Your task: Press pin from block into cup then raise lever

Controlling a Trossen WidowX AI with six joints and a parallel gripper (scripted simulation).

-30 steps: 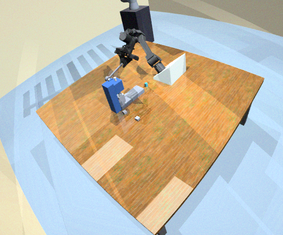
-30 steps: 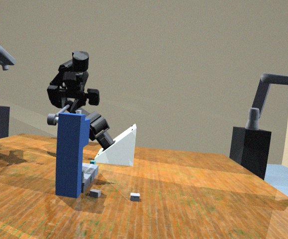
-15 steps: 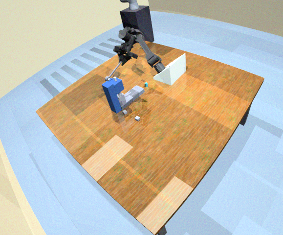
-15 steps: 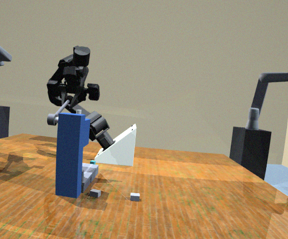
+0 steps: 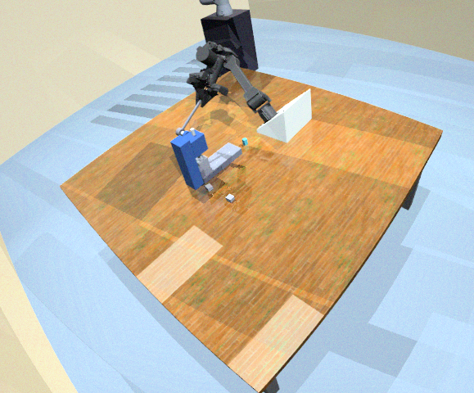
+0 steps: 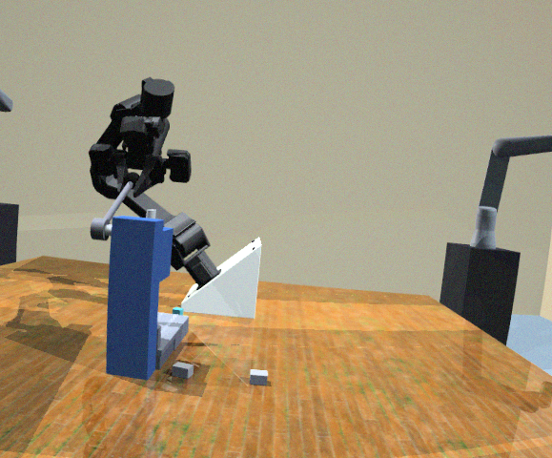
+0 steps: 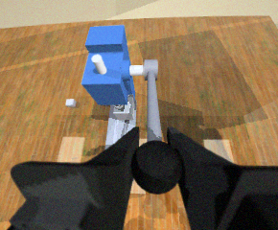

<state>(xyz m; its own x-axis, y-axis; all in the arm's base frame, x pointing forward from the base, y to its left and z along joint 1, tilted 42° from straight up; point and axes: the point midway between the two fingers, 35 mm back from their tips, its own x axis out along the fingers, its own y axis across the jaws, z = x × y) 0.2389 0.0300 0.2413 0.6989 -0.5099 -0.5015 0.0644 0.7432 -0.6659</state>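
Grey, slender, upward-tilted lever [image 5: 191, 115] [image 6: 118, 202] [image 7: 152, 107].

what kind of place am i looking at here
Probably a robotics lab or test workspace: a dark jointed arm grips a lever press by its handle, on a wooden table, and another arm stands on a black pedestal.

Near the upper left, a blue press [image 5: 188, 162] stands on a wooden table [image 5: 313, 203], its grey lever [image 5: 191, 116] slanting up to the dark gripper [image 5: 203, 99]. A white wedge [image 5: 298, 116] sits right of the arm [image 5: 241, 80]; a small cyan piece [image 5: 244, 142] lies between wedge and press, above centre.
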